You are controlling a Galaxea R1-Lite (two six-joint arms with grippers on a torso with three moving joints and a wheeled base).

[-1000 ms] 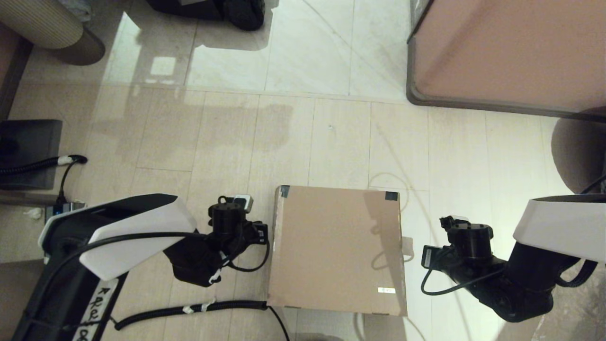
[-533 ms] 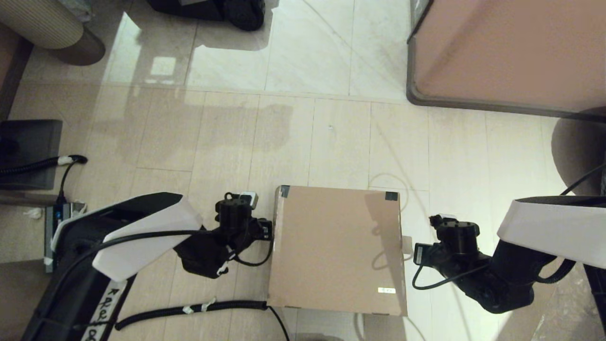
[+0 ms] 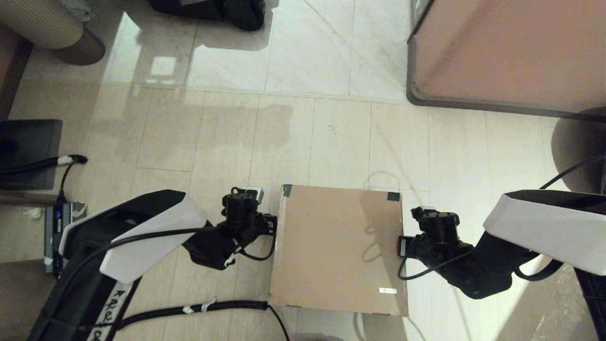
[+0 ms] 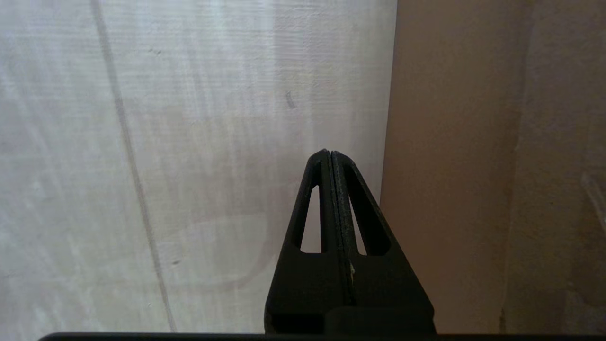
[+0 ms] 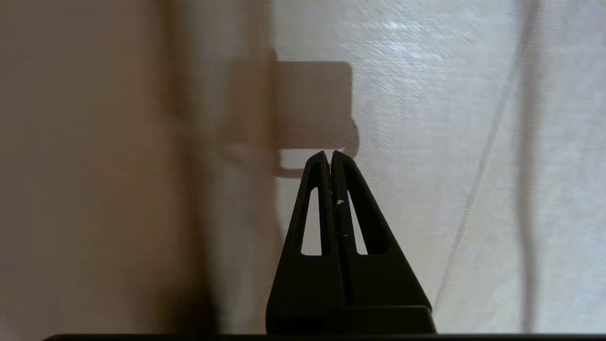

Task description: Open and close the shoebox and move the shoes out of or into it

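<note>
The shoebox [image 3: 338,248] sits shut on the floor tiles, a plain brown square with dark tape [image 3: 285,190] on its two far corners and a small white label [image 3: 387,290]. The shoes are hidden. My left gripper [image 4: 330,152] is shut and empty, pointing down at the floor right beside the box's left wall [image 4: 450,166]. My right gripper [image 5: 330,154] is also shut and empty, hanging beside the right wall [image 5: 94,166] just short of a squarish shadow on the floor beside it. Both wrists, left [image 3: 241,215] and right [image 3: 435,227], flank the box.
A big pinkish-brown cabinet [image 3: 511,52] stands at the far right. A black corrugated cable [image 3: 189,310] runs along the floor to the box's near left corner. A power strip [image 3: 57,227] and a dark block [image 3: 28,151] lie at the left. A round stool [image 3: 577,151] is at the right.
Both arms have moved inward towards the box's sides. The right wrist now reaches the box's right edge and covers the shadow beside it in the head view. The box's far left corner sits slightly further right.
</note>
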